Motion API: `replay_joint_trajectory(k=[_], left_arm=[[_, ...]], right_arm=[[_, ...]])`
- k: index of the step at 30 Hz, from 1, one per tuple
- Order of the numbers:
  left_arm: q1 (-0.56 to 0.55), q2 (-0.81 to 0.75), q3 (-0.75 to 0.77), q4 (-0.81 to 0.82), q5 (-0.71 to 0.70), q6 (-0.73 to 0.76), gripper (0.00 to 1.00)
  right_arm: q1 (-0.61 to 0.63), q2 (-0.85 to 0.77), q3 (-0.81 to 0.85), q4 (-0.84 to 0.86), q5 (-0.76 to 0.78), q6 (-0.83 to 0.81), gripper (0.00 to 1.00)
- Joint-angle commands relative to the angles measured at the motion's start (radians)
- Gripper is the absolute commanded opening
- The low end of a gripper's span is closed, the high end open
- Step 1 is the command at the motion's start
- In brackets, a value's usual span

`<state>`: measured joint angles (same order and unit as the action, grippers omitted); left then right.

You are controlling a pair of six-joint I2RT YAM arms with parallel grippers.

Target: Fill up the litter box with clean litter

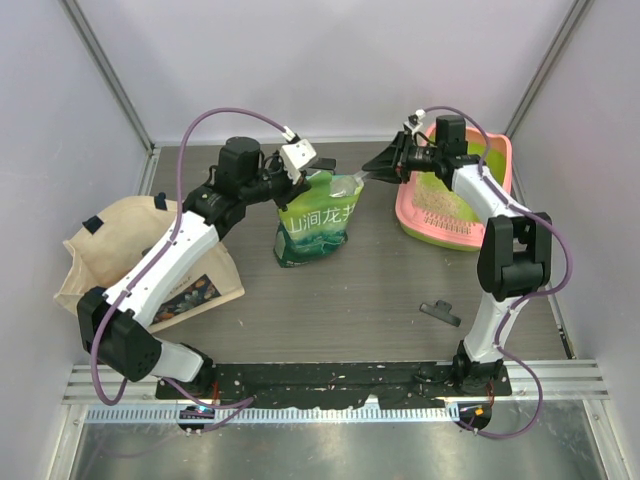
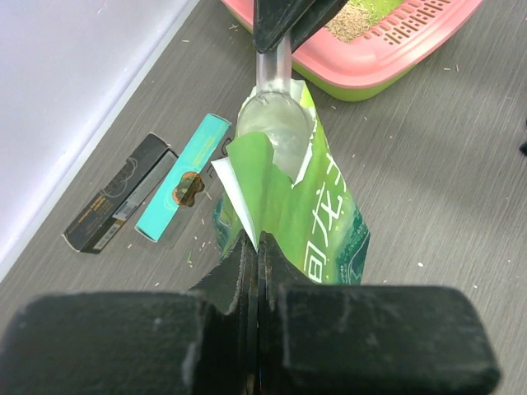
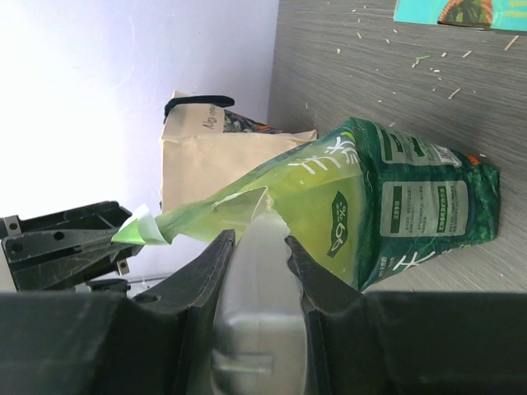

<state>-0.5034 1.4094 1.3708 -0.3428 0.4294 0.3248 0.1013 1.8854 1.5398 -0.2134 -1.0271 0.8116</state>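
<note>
Left fingers [image 2: 257, 255] pinch the torn lip of the litter bag [image 1: 315, 225]; right fingers [image 3: 216, 255] grip the clear scoop [image 2: 276, 123], its bowl in the bag's mouth. Draw it out level toward the litter box [image 1: 437, 237] at far right, which already holds some clean litter [image 1: 440, 200].

The left arm [image 1: 165, 257] and right arm [image 1: 480, 192] wear white shells between bulky black joint housings, each trailed by a looping purple cable [image 1: 230, 110]. The left claw [image 2: 257, 255] and right claw [image 3: 257, 247] have matte black, wedge-shaped fingers [image 2: 221, 288].

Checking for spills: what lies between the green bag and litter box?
The right gripper holding the scoop, its bowl in the bag mouth, shown in top and left wrist views.
</note>
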Motion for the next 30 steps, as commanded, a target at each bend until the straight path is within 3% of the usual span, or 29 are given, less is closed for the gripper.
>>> replay_joint_trajectory(k=[1,6,10,18,30], left_arm=[[-0.001,-0.047,0.073,0.036,0.003,0.063,0.0],[-0.001,-0.035,0.096,0.011,0.003,0.082,0.0],[-0.001,-0.03,0.103,0.008,0.003,0.091,0.0],[-0.001,-0.026,0.103,0.014,0.012,0.097,0.0],[-0.003,-0.032,0.097,0.027,0.012,0.099,0.0]], right_arm=[[-0.012,-0.049,-0.052,0.256,-0.085,0.067,0.01],[-0.034,-0.036,-0.112,0.31,-0.113,0.099,0.01],[-0.064,-0.022,-0.149,0.558,-0.154,0.302,0.01],[-0.069,-0.019,-0.066,0.332,-0.174,0.12,0.01],[-0.144,-0.019,-0.095,0.333,-0.195,0.166,0.01]])
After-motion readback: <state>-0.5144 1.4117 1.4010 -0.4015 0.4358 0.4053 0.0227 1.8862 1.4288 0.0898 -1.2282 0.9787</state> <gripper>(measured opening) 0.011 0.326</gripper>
